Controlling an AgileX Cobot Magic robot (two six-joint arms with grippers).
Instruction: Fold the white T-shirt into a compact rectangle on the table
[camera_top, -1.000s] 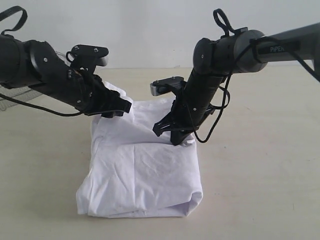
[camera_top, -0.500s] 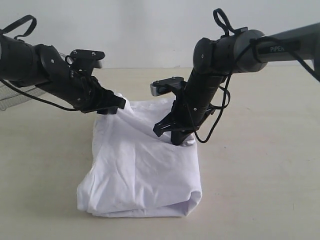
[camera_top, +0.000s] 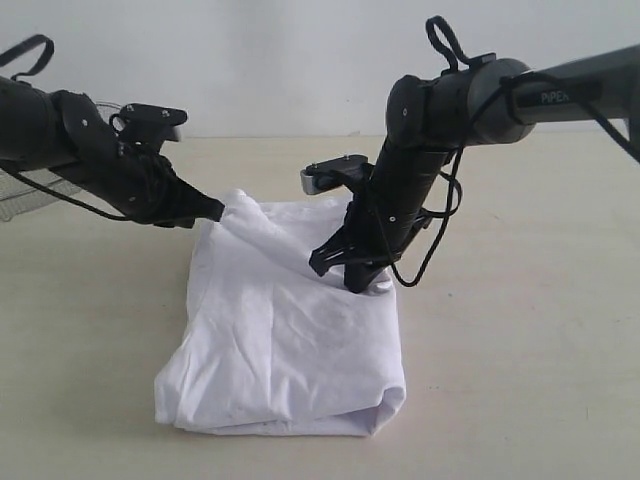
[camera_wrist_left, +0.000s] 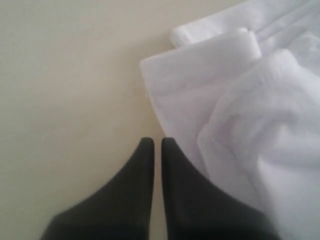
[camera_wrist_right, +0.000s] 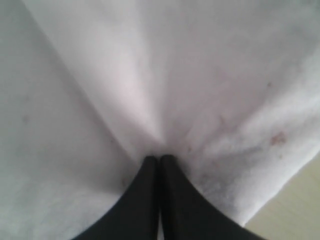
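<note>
The white T-shirt (camera_top: 290, 340) lies folded in a thick, rumpled rectangle on the table (camera_top: 520, 320); no red band shows. My left gripper (camera_top: 213, 212) is low at the shirt's far left corner, which rises in a small peak toward it. In the left wrist view the left gripper (camera_wrist_left: 156, 142) is shut, with only bare table (camera_wrist_left: 65, 75) in the thin slit, and the T-shirt (camera_wrist_left: 260, 115) lies along one finger. My right gripper (camera_top: 350, 278) presses into the far right part. Up close, the right gripper (camera_wrist_right: 159, 159) is shut where the T-shirt (camera_wrist_right: 150, 75) puckers into its tips.
A silver wire-mesh basket (camera_top: 20, 195) sits at the far left behind the left arm. A white wall stands behind the table. Bare tabletop (camera_wrist_right: 300, 200) shows past the shirt's edge in the right wrist view.
My left gripper has drawn back leftward off the shirt's far left corner, which now stands up in a peak. The right gripper has stayed put on the cloth.
</note>
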